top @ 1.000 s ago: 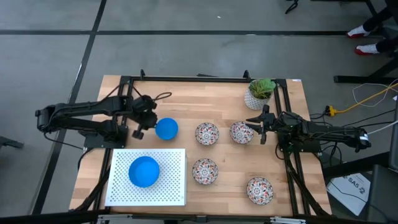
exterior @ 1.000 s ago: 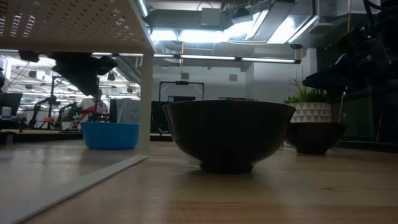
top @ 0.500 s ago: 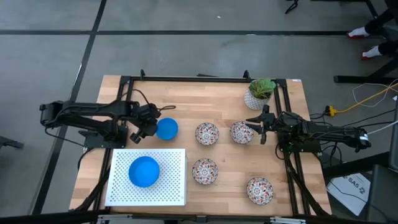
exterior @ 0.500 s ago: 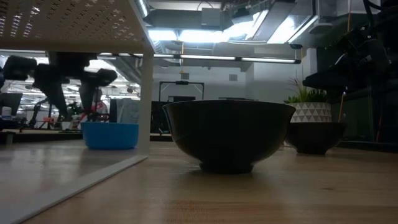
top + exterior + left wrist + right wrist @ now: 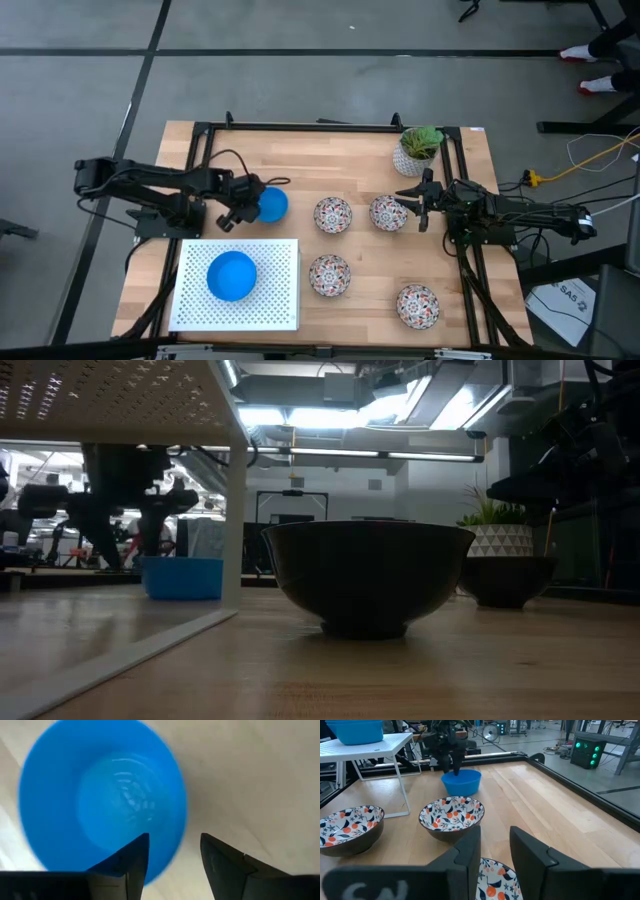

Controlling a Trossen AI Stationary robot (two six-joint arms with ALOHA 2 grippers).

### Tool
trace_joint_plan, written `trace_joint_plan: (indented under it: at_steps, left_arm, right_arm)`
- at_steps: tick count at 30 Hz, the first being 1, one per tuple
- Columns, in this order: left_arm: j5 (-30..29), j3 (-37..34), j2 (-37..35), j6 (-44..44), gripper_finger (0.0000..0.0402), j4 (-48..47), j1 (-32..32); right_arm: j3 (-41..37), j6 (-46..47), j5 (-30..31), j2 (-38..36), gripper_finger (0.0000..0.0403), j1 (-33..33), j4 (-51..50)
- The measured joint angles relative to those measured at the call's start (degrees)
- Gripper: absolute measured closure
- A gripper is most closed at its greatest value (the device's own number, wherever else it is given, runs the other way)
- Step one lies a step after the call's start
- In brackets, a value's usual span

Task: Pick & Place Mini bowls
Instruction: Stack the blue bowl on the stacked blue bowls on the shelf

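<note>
A bright blue mini bowl stands upright on the wooden table, left of centre. My left gripper is open over its left rim: one finger is inside the bowl, the other outside, and I see no touch. A second blue bowl sits on a white perforated stand. Several patterned mini bowls rest on the table to the right. My right gripper hovers open by the rightmost far patterned bowl, with nothing between its fingers.
A white pot with a green plant stands at the far right, just behind my right gripper. Dark frame rails run along the table's edges. The stand's leg rises near the blue bowl. Bare wood lies behind the bowls.
My left gripper has gone down to the blue bowl on the table, and its fingers have opened and now straddle the bowl's left rim. The bowl has shifted slightly to the right. My right arm has kept still.
</note>
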Motion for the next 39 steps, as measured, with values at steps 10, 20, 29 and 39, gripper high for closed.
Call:
trace_joint_plan:
  at_steps: [10,20,29,39]
  left_arm:
    - [-2.5,0.0,1.4,-0.2,0.0265,3.4,-1.0]
    - [-1.1,0.1,1.4,-19.0,0.0394,4.0,-0.6]
    - [-1.5,2.0,-5.1,-30.4,0.0398,4.3,-0.5]
    - [-7.0,10.0,-11.4,-35.8,0.0398,-0.9,-0.5]
  right_arm:
    - [0.0,0.0,0.0,0.0,0.0299,0.0,0.0]
    - [0.0,0.0,0.0,0.0,0.0299,0.0,0.0]
    - [0.0,0.0,0.0,0.0,0.0299,0.0,0.0]
    - [0.0,0.0,0.0,0.0,0.0299,0.0,0.0]
